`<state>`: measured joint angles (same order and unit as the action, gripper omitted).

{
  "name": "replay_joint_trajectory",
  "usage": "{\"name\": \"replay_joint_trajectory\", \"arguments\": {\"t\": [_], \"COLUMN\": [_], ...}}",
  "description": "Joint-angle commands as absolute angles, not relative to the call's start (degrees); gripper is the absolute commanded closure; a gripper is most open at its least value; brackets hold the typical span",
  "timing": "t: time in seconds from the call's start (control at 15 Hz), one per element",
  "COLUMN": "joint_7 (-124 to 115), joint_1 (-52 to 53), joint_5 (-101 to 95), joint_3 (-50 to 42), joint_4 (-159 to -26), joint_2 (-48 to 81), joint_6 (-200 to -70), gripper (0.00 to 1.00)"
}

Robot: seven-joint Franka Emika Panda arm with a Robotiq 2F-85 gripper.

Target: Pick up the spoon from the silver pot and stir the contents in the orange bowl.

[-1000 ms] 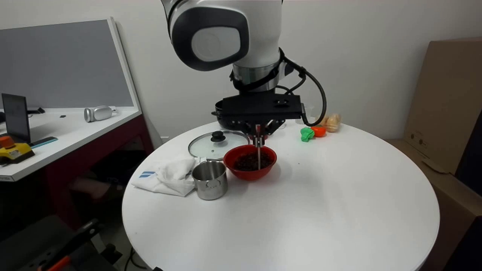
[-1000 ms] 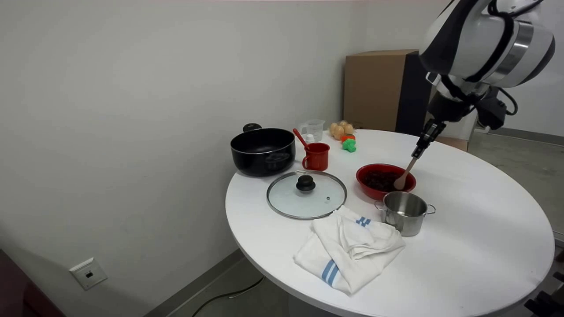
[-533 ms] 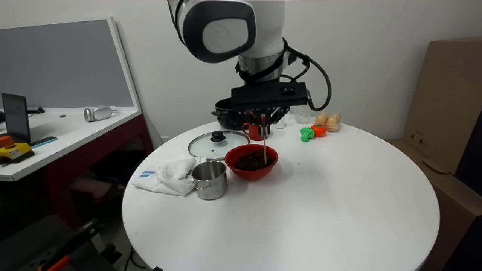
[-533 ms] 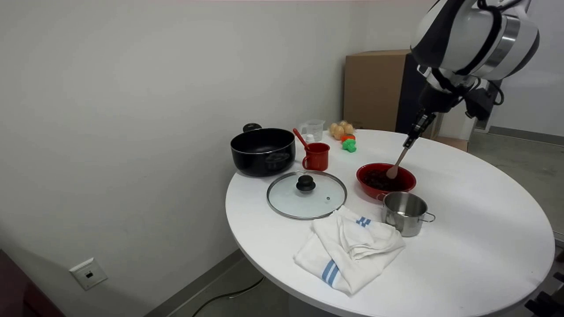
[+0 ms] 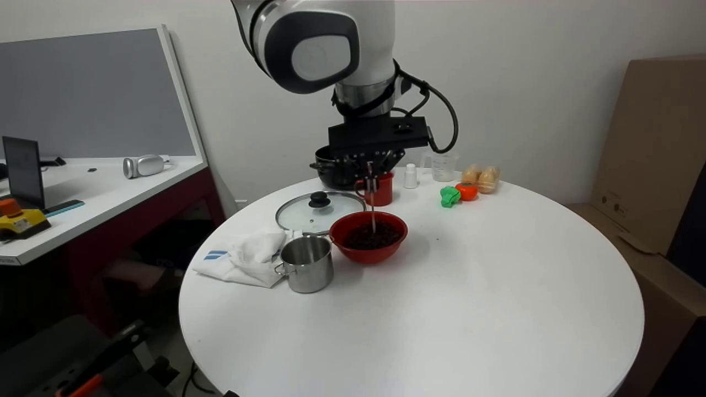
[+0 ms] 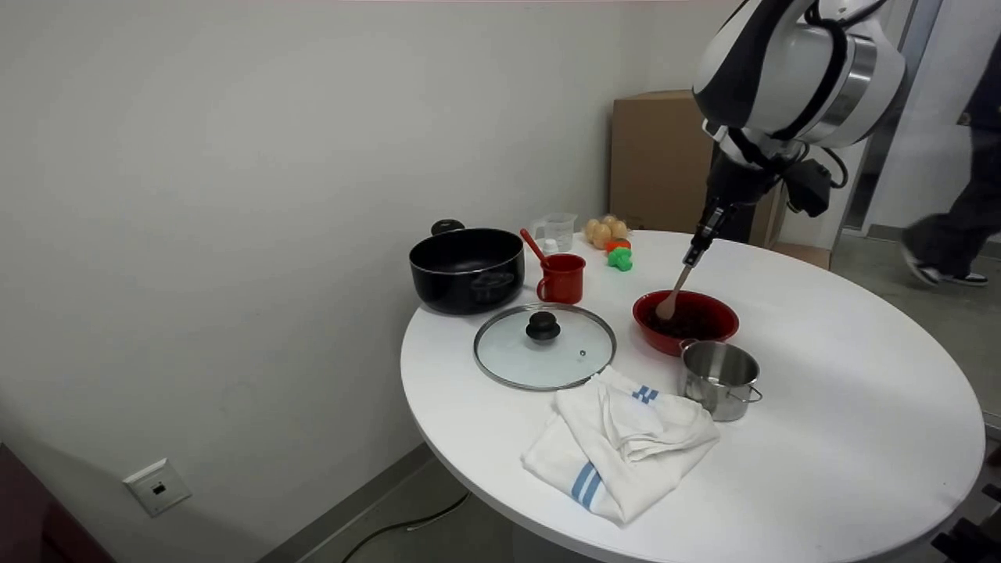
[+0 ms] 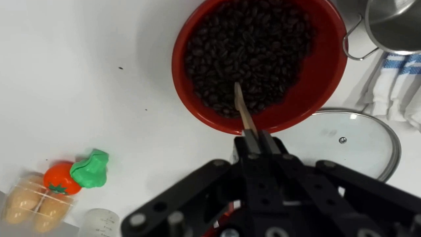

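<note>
The wooden spoon leans in the orange bowl, its head down among dark bean-like contents. In the wrist view the spoon runs up from the beans to my gripper, whose jaws are shut on the upper handle. That grip stands above the bowl's rim in both exterior views, with the arm tilted. Part of the handle is hidden between the fingers. The silver pot stands upright beside the bowl and looks bare inside. One wire handle of the pot meets the bowl's rim in the wrist view.
A glass lid and a folded towel lie close to bowl and pot. Behind are a black pot, a red cup, a measuring cup and toy food. A person walks behind.
The spoon and gripper have swept across the bowl, towards the lid side. The spoon's head now lies at the bowl's far part. The silver pot has turned in place, its handles swinging round.
</note>
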<state>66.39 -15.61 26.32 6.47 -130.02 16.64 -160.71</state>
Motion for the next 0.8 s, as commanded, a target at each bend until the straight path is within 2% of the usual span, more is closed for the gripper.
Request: {"name": "replay_joint_trajectory", "arguments": {"t": [0.0, 0.73], "joint_7": [65.0, 70.4], "joint_1": [-14.7, -15.5], "joint_5": [24.8, 29.3], "joint_3": [7.3, 13.2], "joint_4": [-128.6, -135.5], "joint_2": [17.4, 13.8], "joint_6": [-160.2, -158.8], "gripper": [0.99, 0.99]}}
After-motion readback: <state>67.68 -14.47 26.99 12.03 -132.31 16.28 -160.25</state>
